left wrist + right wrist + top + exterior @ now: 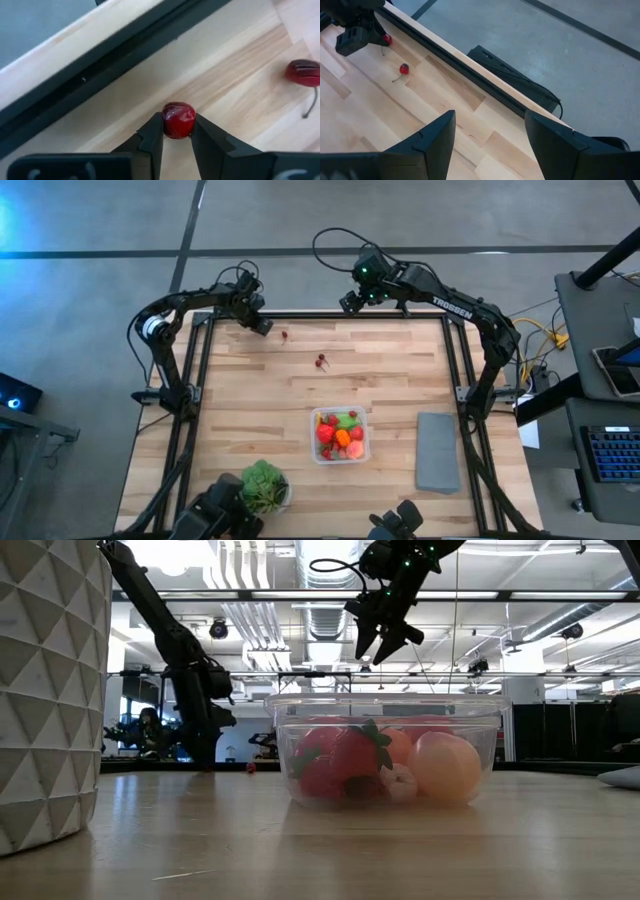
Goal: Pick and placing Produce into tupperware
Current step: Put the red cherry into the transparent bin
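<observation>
1. Left gripper (176,131) is at the far left corner of the table (250,400), down at the surface, just inside the black frame rail (100,55).
2. Its fingers (152,137) are closed to a narrow gap on a small red cherry (178,120); the cherry sits right between the fingertips, touching both. In the high view the gripper (262,326) hides this cherry.
3. A second red cherry with stem (303,73) lies on the wood near the gripped one, apart from the gripper; same piece in the high view (285,335), just beside the left gripper toward table centre.
4. Another cherry pair (321,361) lies farther in, between the far edge and the tupperware, well apart from both grippers.
5. Tupperware (340,436) sits on the near-centre part of the table, well apart from the left gripper. It holds red, orange, yellow and green produce (342,437); the low view shows a strawberry (338,762) and an orange-yellow piece (447,766) through the clear wall (385,710).
6. Right gripper (490,130) hangs in the air above the far table edge near the middle, fingers part open, holding nothing. High view (352,300), low view (385,640), raised well above the container.
7. Its wrist view shows the left gripper (355,35) farther off with the loose cherry (404,69) beside it.
8. Grey slab (437,452) lies right of the tupperware, not touching it.
9. Leafy plant in a white bowl (263,488) stands at the near edge, left of the tupperware.
</observation>
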Action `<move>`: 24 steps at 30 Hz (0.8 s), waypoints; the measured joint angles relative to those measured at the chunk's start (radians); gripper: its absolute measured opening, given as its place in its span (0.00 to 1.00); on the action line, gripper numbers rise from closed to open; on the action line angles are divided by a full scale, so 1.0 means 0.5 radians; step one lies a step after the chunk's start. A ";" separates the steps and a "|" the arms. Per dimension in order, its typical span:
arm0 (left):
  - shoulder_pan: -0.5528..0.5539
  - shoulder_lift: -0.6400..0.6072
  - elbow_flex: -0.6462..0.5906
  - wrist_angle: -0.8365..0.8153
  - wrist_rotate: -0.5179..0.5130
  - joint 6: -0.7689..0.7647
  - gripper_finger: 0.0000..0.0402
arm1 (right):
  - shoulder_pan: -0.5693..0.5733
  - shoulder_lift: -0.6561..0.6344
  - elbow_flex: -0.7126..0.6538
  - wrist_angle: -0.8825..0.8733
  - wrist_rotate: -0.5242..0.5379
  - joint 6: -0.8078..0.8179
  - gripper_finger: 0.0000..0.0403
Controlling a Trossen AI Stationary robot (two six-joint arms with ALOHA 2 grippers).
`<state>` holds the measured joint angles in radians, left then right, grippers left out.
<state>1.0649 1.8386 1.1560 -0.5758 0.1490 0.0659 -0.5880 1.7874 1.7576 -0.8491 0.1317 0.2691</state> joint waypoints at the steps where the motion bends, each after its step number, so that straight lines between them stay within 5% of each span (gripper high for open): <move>1: 0.000 -0.014 -0.001 0.002 0.001 0.003 0.17 | 0.000 0.000 0.000 -0.001 -0.001 0.000 0.57; 24: -0.067 -0.343 -0.002 -0.257 0.092 0.039 0.17 | 0.000 0.000 0.000 0.001 -0.001 -0.023 0.57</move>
<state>1.0313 1.6672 1.1551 -0.7042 0.1951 0.0855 -0.5880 1.7874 1.7576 -0.8484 0.1314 0.2577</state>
